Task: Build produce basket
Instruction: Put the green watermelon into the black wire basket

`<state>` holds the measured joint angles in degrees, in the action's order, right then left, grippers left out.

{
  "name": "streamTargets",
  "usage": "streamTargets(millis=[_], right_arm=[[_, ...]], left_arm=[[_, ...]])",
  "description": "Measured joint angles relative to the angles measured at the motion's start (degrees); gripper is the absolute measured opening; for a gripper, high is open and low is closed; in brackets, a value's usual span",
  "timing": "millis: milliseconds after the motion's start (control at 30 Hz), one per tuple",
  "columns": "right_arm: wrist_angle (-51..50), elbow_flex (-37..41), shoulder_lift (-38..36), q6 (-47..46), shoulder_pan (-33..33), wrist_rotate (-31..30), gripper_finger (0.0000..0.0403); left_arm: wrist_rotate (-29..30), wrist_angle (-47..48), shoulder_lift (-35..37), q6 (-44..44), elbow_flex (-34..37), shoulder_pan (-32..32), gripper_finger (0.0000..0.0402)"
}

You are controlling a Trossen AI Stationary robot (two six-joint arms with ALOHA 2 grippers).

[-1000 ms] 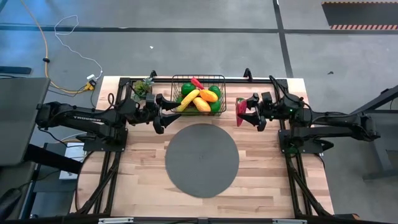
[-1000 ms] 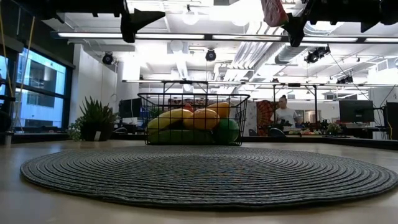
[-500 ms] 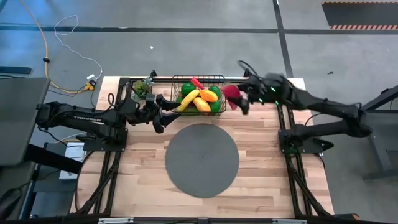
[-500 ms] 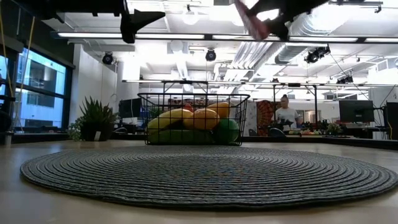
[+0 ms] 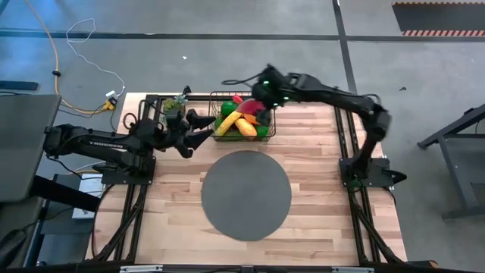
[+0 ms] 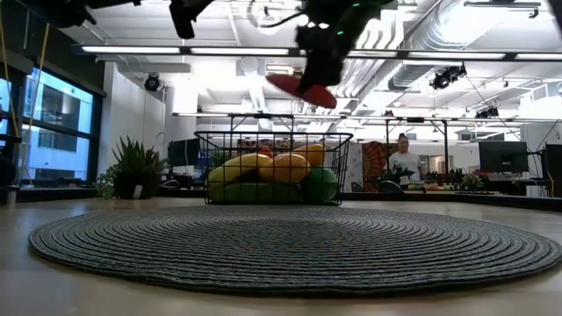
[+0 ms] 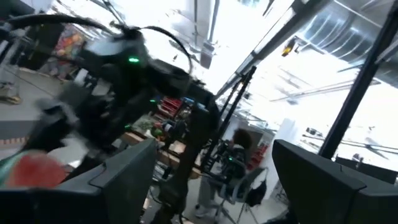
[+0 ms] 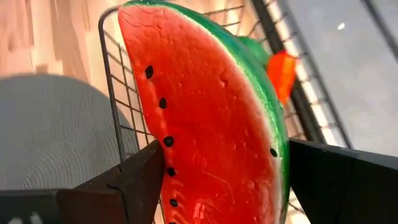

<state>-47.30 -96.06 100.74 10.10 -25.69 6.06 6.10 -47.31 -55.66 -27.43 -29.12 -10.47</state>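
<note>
The watermelon slice (image 8: 205,106), red with black seeds and a green rind, hangs over the basket (image 5: 242,115) with my right gripper (image 5: 259,100) shut on it. In the low view the slice (image 6: 303,88) is well above the basket's rim (image 6: 272,133). The black wire basket stands at the table's far edge. It holds a yellow banana (image 5: 229,121), orange-yellow pieces (image 5: 247,127), green limes (image 5: 227,108) and a red chilli (image 5: 239,99). My left gripper (image 5: 198,133) hovers open and empty just left of the basket, tipped upward. My right gripper pinches the watermelon slice between its two fingers. One finger (image 8: 134,180) lies on the red seeded face (image 8: 168,165) and the other (image 8: 342,174) on the opposite side, past the green rind (image 8: 283,165). The fingers slant down from the table's right. The slice is lifted clear above the basket.
A round grey woven mat (image 5: 246,195) covers the middle of the wooden table. A small potted plant (image 5: 174,106) stands at the far left corner beside the basket. In the low view, a person (image 6: 404,162) sits in the room far behind the table.
My right gripper has swung from the right of the basket toward the table's left and far edge. It has tipped from level to pointing down, carrying the watermelon slice over the basket. My left gripper has tipped upward in place.
</note>
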Motion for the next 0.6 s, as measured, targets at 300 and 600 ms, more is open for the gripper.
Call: streamTargets(millis=[300, 600], right_arm=[[-11.0, -18.6, 17.9, 6.1, 4.3, -7.8, 0.0271], [-11.1, -22.0, 24.7, 6.9, 7.1, -10.6, 0.0271]], left_arm=[[-1.0, 0.7, 0.4, 0.0, 0.0, 0.0, 0.031], [-1.0, 0.7, 0.4, 1.3, 0.0, 0.0, 0.031]])
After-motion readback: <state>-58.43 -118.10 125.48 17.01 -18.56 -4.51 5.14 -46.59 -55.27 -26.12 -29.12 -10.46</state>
